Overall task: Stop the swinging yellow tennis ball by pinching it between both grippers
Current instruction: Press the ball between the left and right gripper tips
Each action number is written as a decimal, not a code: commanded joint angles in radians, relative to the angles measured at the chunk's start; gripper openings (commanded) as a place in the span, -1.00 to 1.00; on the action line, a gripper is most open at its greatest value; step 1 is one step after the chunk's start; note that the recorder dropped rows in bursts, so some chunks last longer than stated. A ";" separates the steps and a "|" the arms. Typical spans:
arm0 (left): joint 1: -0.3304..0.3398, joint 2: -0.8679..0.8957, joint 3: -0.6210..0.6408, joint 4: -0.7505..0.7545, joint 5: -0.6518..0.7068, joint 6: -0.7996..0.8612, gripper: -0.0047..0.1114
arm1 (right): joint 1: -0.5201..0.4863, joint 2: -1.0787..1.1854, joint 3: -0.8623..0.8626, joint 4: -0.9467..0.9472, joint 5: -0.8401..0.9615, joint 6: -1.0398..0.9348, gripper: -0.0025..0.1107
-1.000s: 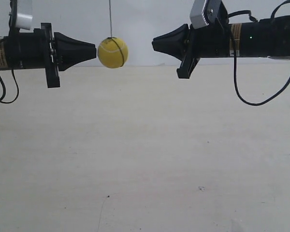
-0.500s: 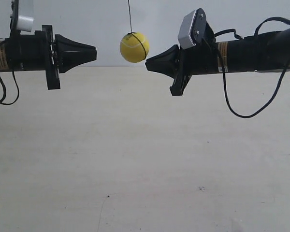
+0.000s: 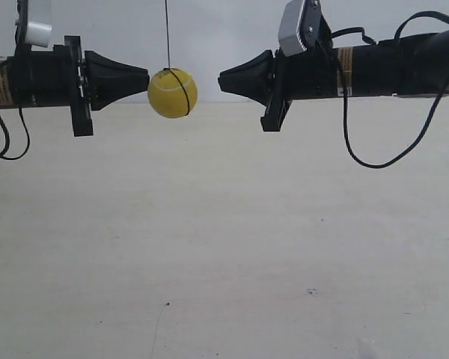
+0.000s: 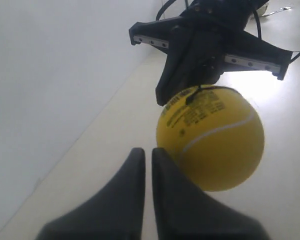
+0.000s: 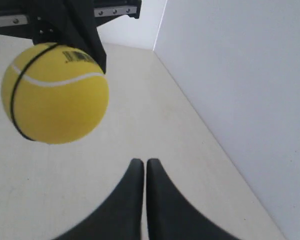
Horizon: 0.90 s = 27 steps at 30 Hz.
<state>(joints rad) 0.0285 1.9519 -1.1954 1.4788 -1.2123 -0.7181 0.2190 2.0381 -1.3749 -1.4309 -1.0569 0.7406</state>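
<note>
Above the pale tabletop (image 3: 224, 247), the two arms aim nose to nose to box in the swing. The left end effector (image 3: 147, 81) is closed to a narrow blunt tip, holding nothing, and appears to touch the yellow tennis ball (image 3: 172, 93). The right end effector (image 3: 221, 81), equally closed and empty, waits just apart. The string (image 3: 167, 34) hangs near vertical.

Tennis ball (image 3: 172, 93): yellow felt, matt, finely fuzzy; white seam, dark print.
String (image 3: 167, 34): thin, dark.
Fingers (image 4: 125, 197): black, smooth, matt, plastic-looking.
Block (image 3: 294, 28): grey-white, slightly glossy plastic.
Table (image 3: 224, 247): pale, matt, faintly speckled.
Wall (image 4: 50, 75): white, smooth, matt.
</note>
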 commanded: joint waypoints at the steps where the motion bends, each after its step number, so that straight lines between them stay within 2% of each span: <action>1: -0.005 0.000 -0.006 0.008 -0.009 -0.005 -0.84 | 0.000 -0.004 -0.012 -0.032 -0.030 0.025 -0.96; 16: -0.049 0.012 -0.031 0.026 -0.009 -0.014 -0.84 | 0.002 -0.004 -0.012 -0.042 -0.039 0.033 -0.96; 27: -0.053 0.036 -0.055 0.019 -0.009 0.003 -0.84 | 0.002 -0.004 -0.012 -0.040 -0.013 0.013 -0.96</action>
<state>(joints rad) -0.0185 1.9867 -1.2380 1.5044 -1.2123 -0.7183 0.2190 2.0381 -1.3828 -1.4748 -1.0786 0.7636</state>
